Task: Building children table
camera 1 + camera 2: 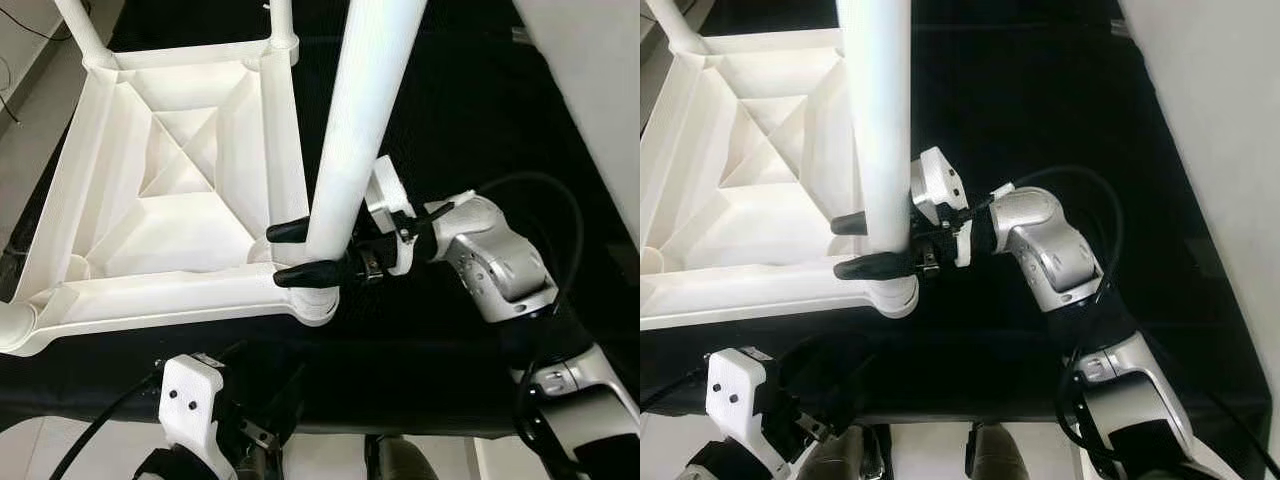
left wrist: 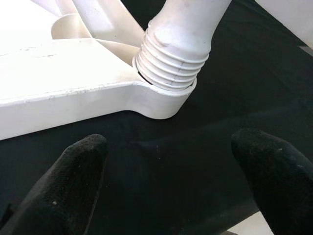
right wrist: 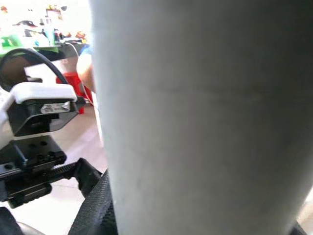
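White plastic tabletop (image 1: pixel 170 190) lies upside down on the black mat (image 1: pixel 460 110). The left gripper (image 2: pixel 166 181) hovers spread before the near corner socket (image 2: pixel 161 100). There the right gripper (image 1: pixel 305 252) pinches the leg (image 1: pixel 360 120), its threads partly exposed; a tilted grip could cross-thread or jam it.

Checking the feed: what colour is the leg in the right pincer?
White, like the tabletop; the leg shows best in the left eye view.
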### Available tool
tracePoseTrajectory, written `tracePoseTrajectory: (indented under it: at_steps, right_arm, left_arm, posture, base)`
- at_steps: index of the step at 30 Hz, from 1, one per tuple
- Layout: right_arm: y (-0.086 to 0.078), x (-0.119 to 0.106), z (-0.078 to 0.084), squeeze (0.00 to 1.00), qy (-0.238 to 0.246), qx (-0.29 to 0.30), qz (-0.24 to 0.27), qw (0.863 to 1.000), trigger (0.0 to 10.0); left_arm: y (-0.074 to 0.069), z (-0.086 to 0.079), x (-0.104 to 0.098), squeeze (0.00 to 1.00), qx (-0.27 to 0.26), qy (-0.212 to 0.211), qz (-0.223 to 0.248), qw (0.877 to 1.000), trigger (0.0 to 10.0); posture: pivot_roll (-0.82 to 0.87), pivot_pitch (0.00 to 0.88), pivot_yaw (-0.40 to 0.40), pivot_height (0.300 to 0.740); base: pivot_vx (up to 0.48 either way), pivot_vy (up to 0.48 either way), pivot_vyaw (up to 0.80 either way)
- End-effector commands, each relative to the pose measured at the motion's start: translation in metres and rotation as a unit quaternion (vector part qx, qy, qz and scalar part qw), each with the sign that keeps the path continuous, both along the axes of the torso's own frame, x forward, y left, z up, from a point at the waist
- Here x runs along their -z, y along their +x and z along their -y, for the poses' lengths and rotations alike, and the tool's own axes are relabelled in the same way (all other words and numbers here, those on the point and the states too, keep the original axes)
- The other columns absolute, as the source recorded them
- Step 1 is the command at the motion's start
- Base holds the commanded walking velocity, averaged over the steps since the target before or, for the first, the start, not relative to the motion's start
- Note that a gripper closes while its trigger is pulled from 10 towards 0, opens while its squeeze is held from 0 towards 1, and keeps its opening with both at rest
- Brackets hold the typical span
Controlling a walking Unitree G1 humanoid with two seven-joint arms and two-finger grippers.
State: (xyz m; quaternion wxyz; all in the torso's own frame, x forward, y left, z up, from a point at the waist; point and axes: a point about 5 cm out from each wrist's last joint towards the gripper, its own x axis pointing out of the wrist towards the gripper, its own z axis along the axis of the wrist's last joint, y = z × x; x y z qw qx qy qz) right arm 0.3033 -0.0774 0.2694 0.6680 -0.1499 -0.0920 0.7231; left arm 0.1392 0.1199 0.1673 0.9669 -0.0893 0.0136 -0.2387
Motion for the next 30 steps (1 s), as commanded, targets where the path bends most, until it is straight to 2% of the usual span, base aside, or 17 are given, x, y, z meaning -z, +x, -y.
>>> tracePoseTrajectory:
  at_steps: [1, 5, 6, 7, 12, 13, 15, 30]
  right_arm:
    - [0.005, 0.025, 0.005, 0.00, -0.052, 0.052, -0.023, 0.997, 10.0]
    - [0.004, 0.025, 0.004, 0.00, -0.053, 0.068, -0.023, 0.996, 10.0]
    - [0.005, 0.027, 0.005, 0.00, -0.051, 0.119, -0.033, 0.991, 10.0]
    - [0.005, 0.028, 0.006, 0.00, -0.049, 0.143, -0.039, 0.988, 10.0]
    - [-0.003, 0.034, 0.005, 0.00, -0.038, 0.185, -0.076, 0.979, 10.0]
    - [-0.003, 0.034, 0.005, 0.00, -0.038, 0.185, -0.076, 0.979, 10.0]
    - [-0.013, 0.039, 0.003, 0.00, -0.029, 0.202, -0.100, 0.974, 10.0]
    - [-0.024, 0.045, -0.002, 0.00, 0.004, 0.266, -0.124, 0.956, 10.0]
  left_arm:
    - [-0.002, 0.000, 0.007, 0.00, -0.001, -0.002, -0.016, 1.000, 10.0]
    - [-0.002, 0.000, 0.007, 0.00, -0.001, -0.002, -0.016, 1.000, 10.0]
    - [-0.002, 0.000, 0.007, 0.00, -0.002, -0.002, -0.016, 1.000, 10.0]
    - [-0.002, 0.000, 0.007, 0.00, -0.002, -0.002, -0.016, 1.000, 10.0]
    - [-0.002, 0.000, 0.007, 0.00, -0.002, -0.003, -0.016, 1.000, 10.0]
    - [-0.002, 0.000, 0.007, 0.00, -0.002, -0.003, -0.016, 1.000, 10.0]
    - [-0.002, 0.000, 0.007, 0.00, -0.002, -0.003, -0.015, 1.000, 10.0]
    - [0.001, -0.002, 0.006, 0.00, 0.000, -0.002, -0.013, 1.000, 10.0]
  posture:
    - [0.09, 0.322, -0.015, 0.740]
    - [0.09, 0.320, -0.017, 0.740]
    - [0.09, 0.318, -0.020, 0.740]
    - [0.09, 0.318, -0.022, 0.740]
    - [0.09, 0.320, -0.022, 0.740]
    - [0.09, 0.320, -0.022, 0.740]
    - [0.08, 0.324, -0.014, 0.740]
    - [0.07, 0.327, 0.003, 0.740]
  base:
    - [0.000, 0.000, 0.00]
    - [0.000, 0.000, 0.00]
    - [0.000, 0.000, 0.00]
    - [0.000, 0.000, 0.00]
    - [0.000, 0.000, 0.00]
    - [0.000, 0.000, 0.00]
    - [0.000, 0.000, 0.00]
    - [0.000, 0.000, 0.00]
